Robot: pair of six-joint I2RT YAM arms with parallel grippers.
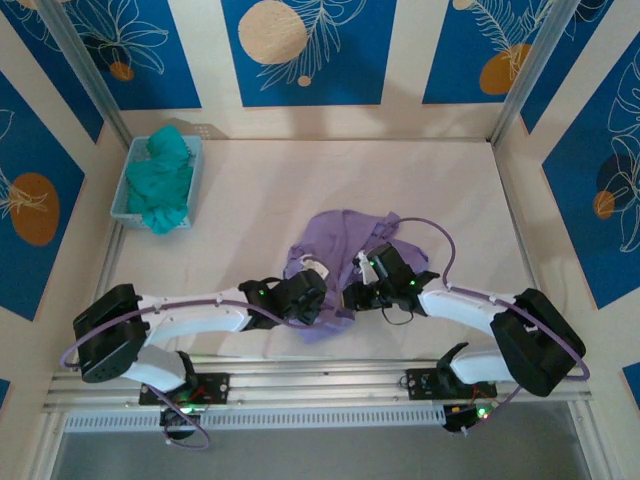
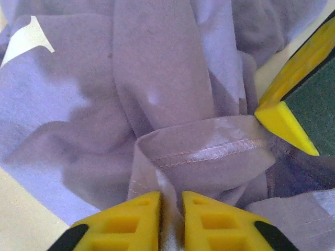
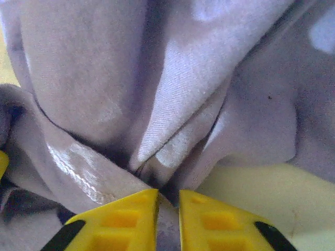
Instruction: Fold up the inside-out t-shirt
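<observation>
While low over the crumpled lavender cloth t-shirt (image 1: 335,240) at near centre, pinching stitched folds with left gripper (image 2: 171,201) and right gripper (image 3: 168,198), clamped almost shut on fabric.

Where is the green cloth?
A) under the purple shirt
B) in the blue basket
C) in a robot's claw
B: the green cloth is piled in the blue basket at the far left of the table, well apart from the purple shirt.
</observation>
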